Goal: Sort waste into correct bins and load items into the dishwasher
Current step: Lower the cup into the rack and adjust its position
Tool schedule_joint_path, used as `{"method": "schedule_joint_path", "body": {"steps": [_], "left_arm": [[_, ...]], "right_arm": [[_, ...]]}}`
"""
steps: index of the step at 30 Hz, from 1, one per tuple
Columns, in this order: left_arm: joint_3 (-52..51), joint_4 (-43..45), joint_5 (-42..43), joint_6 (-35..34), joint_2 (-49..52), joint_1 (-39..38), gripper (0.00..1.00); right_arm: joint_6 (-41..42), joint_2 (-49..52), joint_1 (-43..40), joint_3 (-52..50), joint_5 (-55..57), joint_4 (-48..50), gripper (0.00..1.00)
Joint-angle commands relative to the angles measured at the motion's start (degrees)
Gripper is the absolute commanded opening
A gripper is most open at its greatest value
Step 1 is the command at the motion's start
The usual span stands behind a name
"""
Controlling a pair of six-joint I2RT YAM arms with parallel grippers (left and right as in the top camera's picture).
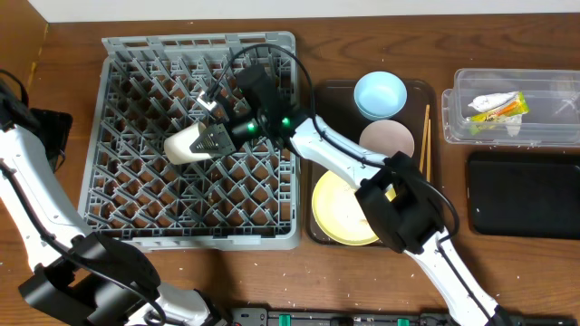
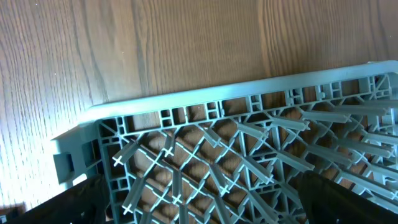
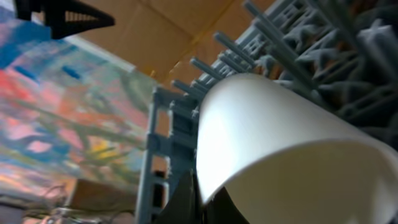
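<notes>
cup: cream, lying on its side, rim clamped in the right hand, fingers together on its wall. rack: grey, directly beneath that hand; whether the cup touches its pegs cannot be told. left hand: fingers apart, empty, rack's edge just below. back along the right arm: blue bowl, pinkish bowl, yellow plate, chopsticks, all on a brown tray. further out: clear tub holding a wrapper; black tray on the bench.

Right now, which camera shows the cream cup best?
Overhead: most of the cream cup shows, sideways over the dish rack, pinched by the right claw. The right wrist view shows only its wall, close up; the left wrist shows none of it.
</notes>
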Motion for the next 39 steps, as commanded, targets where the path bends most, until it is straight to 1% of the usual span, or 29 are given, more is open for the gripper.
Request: {"method": "schedule_joint_path", "body": {"steps": [1, 3, 7, 11, 12, 14, 17, 19, 21, 23, 28, 33, 35, 39], "left_arm": [[-0.2, -0.2, -1.2, -0.5, -1.3, 0.2, 0.98], [-0.2, -0.2, -1.2, -0.5, -1.2, 0.2, 0.98], [-0.2, -0.2, -1.2, -0.5, -1.2, 0.2, 0.98], [-0.2, -0.2, -1.2, -0.5, -1.3, 0.2, 0.98], [-0.2, -0.2, -1.2, -0.5, -1.3, 0.2, 0.98], [-0.2, -0.2, -1.2, -0.5, -1.2, 0.2, 0.98], [-0.2, -0.2, -1.2, -0.5, -1.2, 0.2, 0.98], [-0.2, -0.2, -1.2, -0.5, -1.3, 0.2, 0.98], [-0.2, -0.2, -1.2, -0.5, -1.3, 0.2, 0.98], [-0.2, -0.2, -1.2, -0.5, -1.3, 0.2, 0.98], [-0.2, -0.2, -1.2, -0.5, -1.3, 0.2, 0.98], [-0.2, -0.2, -1.2, -0.5, -1.2, 0.2, 0.98], [-0.2, -0.2, -1.2, -0.5, -1.3, 0.2, 0.98], [-0.2, -0.2, -1.2, -0.5, -1.2, 0.2, 0.98]], "right_arm": [[-7.7, 2.0, -2.1, 2.8, 15.9, -6.4, 0.01], [-7.8, 2.0, -2.5, 3.6, 17.6, -8.4, 0.01], [-7.8, 2.0, -3.7, 3.6, 17.6, -10.6, 0.01], [-7.8, 2.0, -3.9, 3.6, 13.4, -10.1, 0.01], [-7.1, 2.0, -3.7, 3.6, 9.2, -7.3, 0.01], [-3.3, 2.0, -3.5, 3.6, 4.4, -2.5, 0.01], [5.4, 2.0, -3.3, 3.6, -3.3, 8.7, 0.01], [11.2, 2.0, -3.2, 3.6, -5.6, 15.5, 0.01], [14.3, 2.0, -3.1, 3.6, -5.5, 19.5, 0.01], [14.0, 2.0, -3.0, 3.6, -4.2, 19.1, 0.01], [10.8, 3.1, -3.0, 3.6, 0.5, 13.6, 0.01], [10.9, 5.8, -3.3, 3.6, 1.3, 14.3, 0.01], [12.4, 6.6, -3.6, 3.6, 1.0, 14.4, 0.01], [13.0, 7.1, -3.7, 3.6, -0.8, 17.7, 0.01]]}}
